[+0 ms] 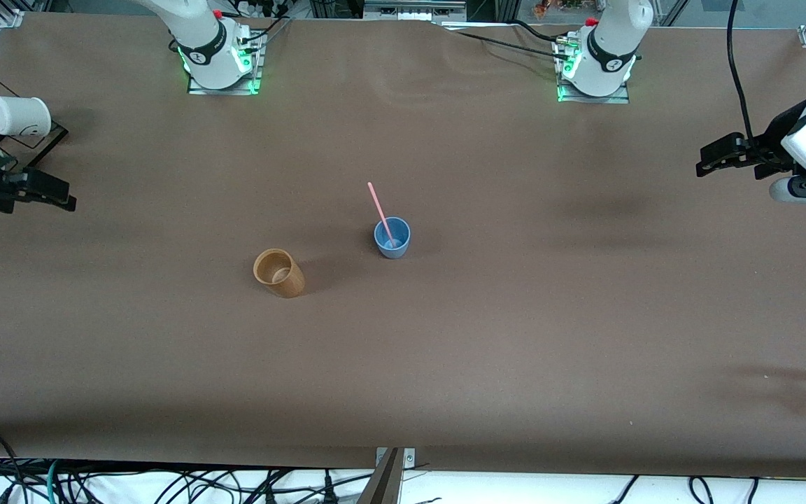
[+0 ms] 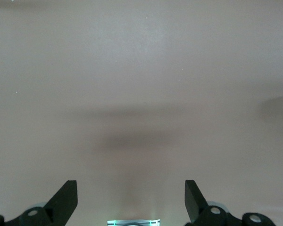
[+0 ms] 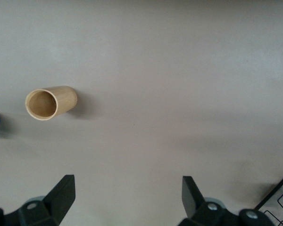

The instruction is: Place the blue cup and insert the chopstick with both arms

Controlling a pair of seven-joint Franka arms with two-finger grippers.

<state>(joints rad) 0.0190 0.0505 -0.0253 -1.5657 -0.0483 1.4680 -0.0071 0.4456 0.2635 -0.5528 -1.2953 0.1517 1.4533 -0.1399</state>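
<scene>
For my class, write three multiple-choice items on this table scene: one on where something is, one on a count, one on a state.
1. Where is the pink chopstick?
A. Flat on the table
B. Standing in the blue cup
C. In the tan cup

2. How many cups show in the front view?
A. One
B. Two
C. Three

3. How are the jaws of both grippers?
A. Open, holding nothing
B. Shut on the chopstick
C. Shut on a cup

Answers:
1 B: the chopstick leans out of the blue cup.
2 C: blue cup, tan cup, white cup.
3 A: the left gripper and right gripper each show spread jaws over bare table.
</scene>
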